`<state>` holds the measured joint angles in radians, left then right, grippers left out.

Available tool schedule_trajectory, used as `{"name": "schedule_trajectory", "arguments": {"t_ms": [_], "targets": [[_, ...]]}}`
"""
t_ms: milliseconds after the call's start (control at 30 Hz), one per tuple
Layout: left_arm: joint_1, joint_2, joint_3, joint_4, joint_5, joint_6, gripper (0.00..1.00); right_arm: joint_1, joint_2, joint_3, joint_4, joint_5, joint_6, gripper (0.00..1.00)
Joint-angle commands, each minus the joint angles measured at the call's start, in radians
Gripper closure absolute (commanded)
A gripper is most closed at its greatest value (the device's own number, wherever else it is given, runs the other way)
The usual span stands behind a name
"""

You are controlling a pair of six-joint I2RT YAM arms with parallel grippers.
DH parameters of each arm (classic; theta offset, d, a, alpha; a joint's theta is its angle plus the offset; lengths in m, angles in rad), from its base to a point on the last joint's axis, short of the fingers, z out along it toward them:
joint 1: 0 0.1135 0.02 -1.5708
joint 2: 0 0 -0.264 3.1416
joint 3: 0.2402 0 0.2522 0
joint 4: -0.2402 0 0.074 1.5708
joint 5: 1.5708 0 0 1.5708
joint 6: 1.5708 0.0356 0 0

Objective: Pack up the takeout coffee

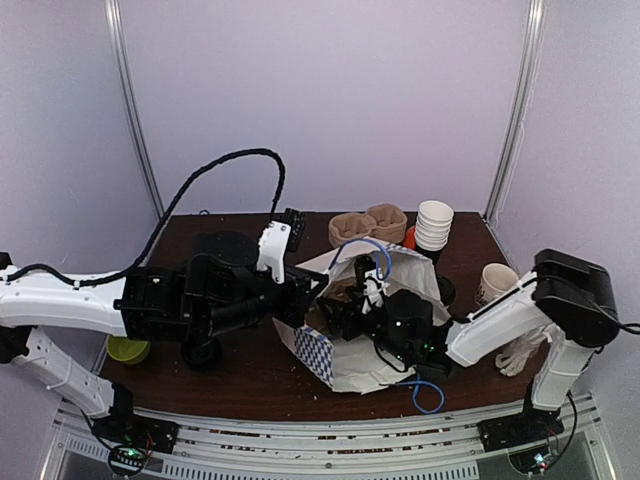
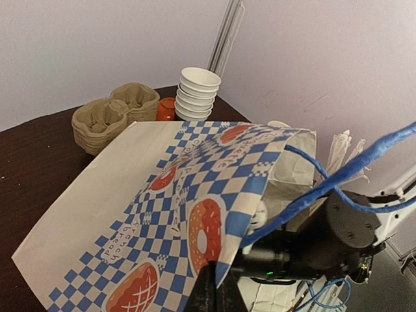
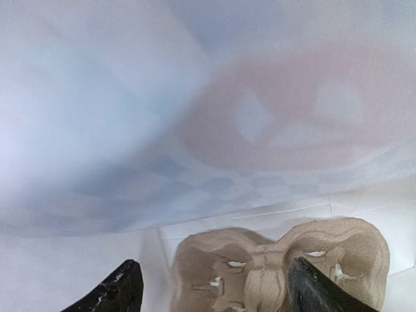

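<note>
Bag (image 2: pixel 156 188) lies on its side, mouth opening toward the right arm. Carrier (image 3: pixel 273 266) rests inside on the bag's floor, its wells bare. Left gripper (image 2: pixel 211 292) pinches the mouth's rim, holding it up. Right gripper (image 3: pixel 218 292) reaches inside over the carrier, fingers spread, empty. Coffee (image 1: pixel 444 290) — probably the dark round top just behind the bag, on the right arm's side — is outside; cannot confirm.

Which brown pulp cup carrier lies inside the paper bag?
The single brown pulp carrier before the right gripper; the others sit stacked on the table, outside the paper bag.
</note>
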<state>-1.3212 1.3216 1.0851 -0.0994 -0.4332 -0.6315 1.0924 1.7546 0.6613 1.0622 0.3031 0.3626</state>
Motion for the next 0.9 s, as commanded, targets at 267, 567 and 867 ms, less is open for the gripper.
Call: {"name": "schedule_trajectory", "arguments": {"t_ms": [267,567,867], "targets": [[0.023,-0.083,-0.065,0.024,-0.050,0.006,1.00,0.122,-0.550,-0.140,-0.565,-0.165,-0.038,0.20],[0.024,-0.136,-0.093,0.002,0.012,0.032,1.00,0.151,-0.922,-0.046,-0.863,-0.085,-0.019,0.21],[0.079,-0.170,0.001,-0.087,0.028,-0.131,1.00,0.143,-0.892,0.171,-1.187,0.267,0.035,0.20]]}}
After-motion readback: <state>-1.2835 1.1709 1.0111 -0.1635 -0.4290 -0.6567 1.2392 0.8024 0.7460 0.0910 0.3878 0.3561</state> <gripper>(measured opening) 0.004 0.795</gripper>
